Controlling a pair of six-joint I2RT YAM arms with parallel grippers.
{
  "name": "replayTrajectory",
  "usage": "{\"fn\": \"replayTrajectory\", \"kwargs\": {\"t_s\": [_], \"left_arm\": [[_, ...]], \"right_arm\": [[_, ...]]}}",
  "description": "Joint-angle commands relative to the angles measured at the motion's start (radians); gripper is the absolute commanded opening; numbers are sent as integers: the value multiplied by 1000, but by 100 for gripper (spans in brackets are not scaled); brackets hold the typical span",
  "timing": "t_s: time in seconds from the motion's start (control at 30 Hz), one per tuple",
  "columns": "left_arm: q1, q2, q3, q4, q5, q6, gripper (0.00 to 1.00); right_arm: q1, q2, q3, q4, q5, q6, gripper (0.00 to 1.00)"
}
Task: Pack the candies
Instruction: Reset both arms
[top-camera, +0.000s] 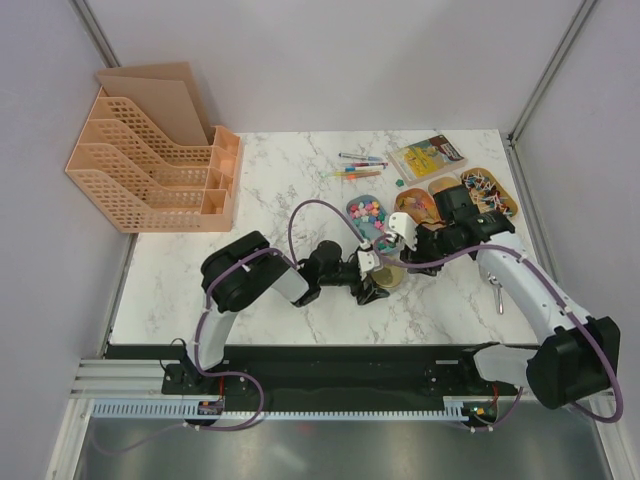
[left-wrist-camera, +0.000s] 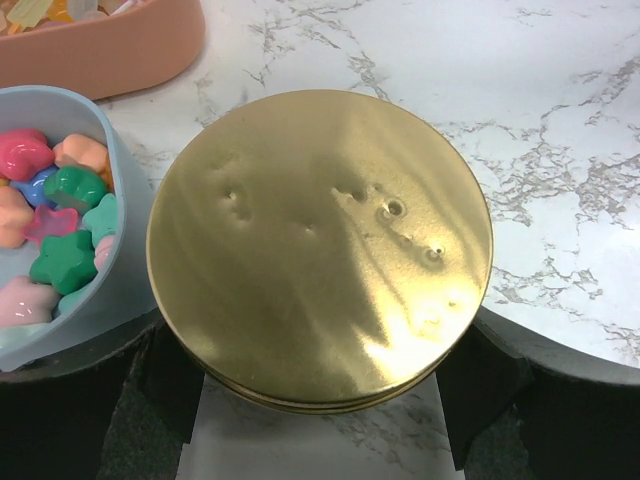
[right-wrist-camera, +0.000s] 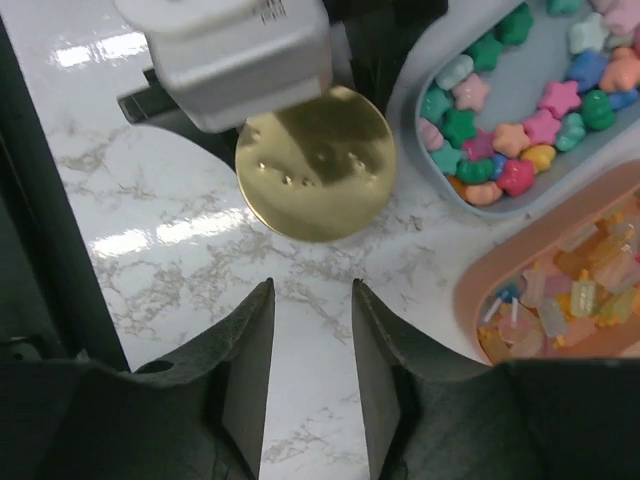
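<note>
Star-shaped candies (right-wrist-camera: 500, 130) in pink, green, blue and orange fill a pale blue tray (right-wrist-camera: 425, 130); they also show in the left wrist view (left-wrist-camera: 55, 230) and from above (top-camera: 368, 213). A flat round gold lid (left-wrist-camera: 320, 240) sits on a container on the marble right beside that tray. My left gripper (left-wrist-camera: 325, 350) is shut on the container below the lid, one finger against each side. My right gripper (right-wrist-camera: 312, 285) hovers open over bare marble just short of the lid (right-wrist-camera: 315, 165), with nothing between its fingers. From above, the right gripper (top-camera: 400, 235) is close above the left gripper (top-camera: 378, 283).
A peach tray (right-wrist-camera: 470, 290) holding wrapped sweets and white-stick lollipops lies beside the blue one. Another brown tray (top-camera: 490, 190), coloured pens (top-camera: 360, 165) and a small book (top-camera: 428, 157) lie at the back right. A peach file rack (top-camera: 150, 165) stands at the back left.
</note>
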Motion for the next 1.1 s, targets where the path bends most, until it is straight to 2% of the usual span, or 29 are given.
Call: {"fn": "replayTrajectory", "kwargs": {"t_s": [0.0, 0.03, 0.07, 0.1, 0.13, 0.3, 0.5, 0.6, 0.73, 0.77, 0.83, 0.9, 0.93, 0.97, 1.03, 1.07], "left_arm": [[11, 79, -24, -420, -112, 56, 44], [11, 80, -12, -451, -121, 55, 62], [11, 80, 13, -504, -124, 50, 76], [11, 79, 24, -538, -125, 48, 84], [13, 74, 30, -552, -125, 44, 98], [11, -15, -44, -571, -104, 35, 100], [13, -124, -97, -620, -101, 5, 100], [13, -191, -102, -698, -110, -17, 100], [23, -375, -53, -877, -208, -51, 100], [30, -409, -44, -938, -223, -59, 100], [57, -478, -3, -1005, -274, -71, 100], [79, -564, 30, -1088, -314, -79, 100], [103, -585, 63, -1105, -367, -83, 100], [115, -616, 85, -1127, -398, -85, 100], [154, -629, 151, -1174, -487, -90, 100], [171, -636, 168, -1178, -504, -87, 100]], "right_arm": [[47, 86, 44, -21, -107, 10, 42], [58, 103, 57, -22, -102, 12, 41], [71, 126, 61, -19, -104, 22, 41], [76, 135, 67, -16, -107, 24, 41], [79, 141, 75, -12, -111, 27, 41], [87, 155, 89, 22, -110, 53, 49], [90, 158, 98, 42, -99, 65, 51], [88, 146, 109, 45, -64, 76, 51], [58, 123, 120, 167, 28, 247, 53], [24, 117, 123, 206, 50, 368, 56], [-19, 105, 132, 311, 120, 483, 72], [-85, 94, 139, 376, 186, 644, 98], [-108, 94, 141, 434, 227, 694, 98], [-144, 104, 141, 456, 355, 787, 98], [-183, 130, 158, 482, 473, 855, 98], [-223, 161, 164, 485, 589, 898, 98]]}}
